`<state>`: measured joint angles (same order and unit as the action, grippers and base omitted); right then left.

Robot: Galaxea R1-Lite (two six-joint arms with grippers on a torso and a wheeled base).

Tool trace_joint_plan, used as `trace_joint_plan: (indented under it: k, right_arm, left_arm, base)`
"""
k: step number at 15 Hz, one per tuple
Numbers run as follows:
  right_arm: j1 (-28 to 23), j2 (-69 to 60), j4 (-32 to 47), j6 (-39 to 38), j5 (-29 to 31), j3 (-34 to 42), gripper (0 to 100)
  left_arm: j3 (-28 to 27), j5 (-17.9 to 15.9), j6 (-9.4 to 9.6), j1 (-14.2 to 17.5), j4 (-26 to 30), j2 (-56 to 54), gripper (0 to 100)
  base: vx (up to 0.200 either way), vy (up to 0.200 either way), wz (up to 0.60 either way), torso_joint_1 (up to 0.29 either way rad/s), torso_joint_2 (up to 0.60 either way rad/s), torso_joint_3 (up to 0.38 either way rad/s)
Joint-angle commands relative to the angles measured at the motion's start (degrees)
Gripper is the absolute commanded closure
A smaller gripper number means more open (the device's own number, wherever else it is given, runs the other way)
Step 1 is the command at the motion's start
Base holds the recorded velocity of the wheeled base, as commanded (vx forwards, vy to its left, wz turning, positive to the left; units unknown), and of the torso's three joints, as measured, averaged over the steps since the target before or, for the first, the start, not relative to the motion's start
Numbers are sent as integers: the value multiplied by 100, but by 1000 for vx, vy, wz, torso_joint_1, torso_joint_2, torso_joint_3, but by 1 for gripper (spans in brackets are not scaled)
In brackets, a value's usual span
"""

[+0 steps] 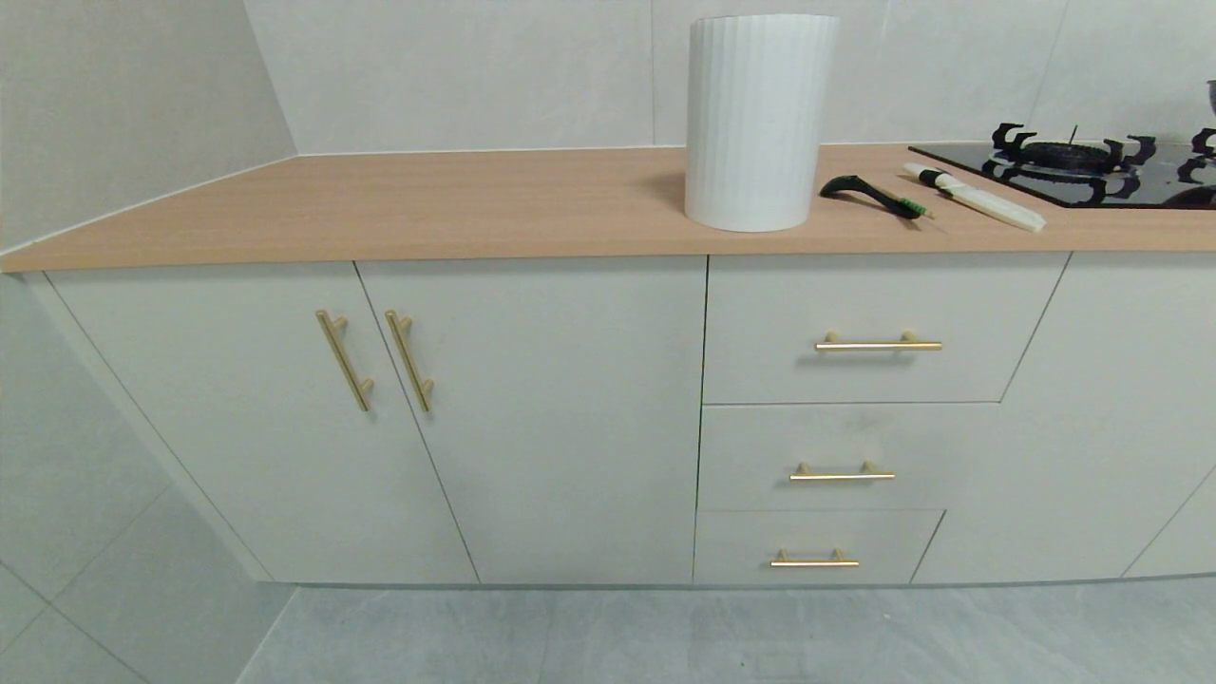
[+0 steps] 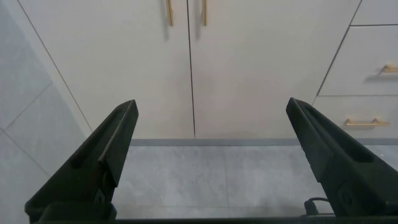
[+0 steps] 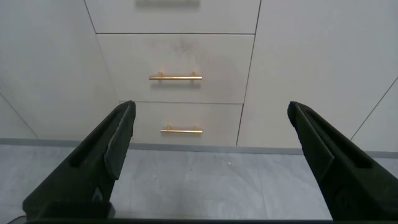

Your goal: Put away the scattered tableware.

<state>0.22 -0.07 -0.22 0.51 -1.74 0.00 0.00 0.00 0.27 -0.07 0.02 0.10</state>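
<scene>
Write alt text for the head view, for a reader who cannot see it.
A wooden counter holds a tall white ribbed canister, with a black-handled utensil and a white utensil lying to its right, beside a black hob. Below are two pale cabinet doors and three closed drawers with gold handles.

light brown wooden countertop [image 1: 427, 204] carries a tall white ribbed cylinder [image 1: 757, 123], a black curved-handled utensil [image 1: 869, 196] beside it, then a long white utensil [image 1: 978, 197], near a black glass hob [image 1: 1092, 185].
</scene>
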Motion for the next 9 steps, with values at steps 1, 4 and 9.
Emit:
trace_joint_plan:
  k: [1, 4, 9]
  right_arm:
    - [4, 7, -4, 2, -1, 0, 0]
    - [4, 7, -4, 2, -1, 0, 0]
    - [4, 7, 4, 19, -10, 0, 0]
  left_arm:
    - [0, 0, 0, -1, -2, 8, 0]
    - [0, 0, 0, -1, -2, 8, 0]
    - [0, 0, -9, -1, -2, 8, 0]
  base:
    - [0, 0, 0, 0, 0, 0]
    - [0, 0, 0, 0, 0, 0]
    - [0, 0, 0, 0, 0, 0]
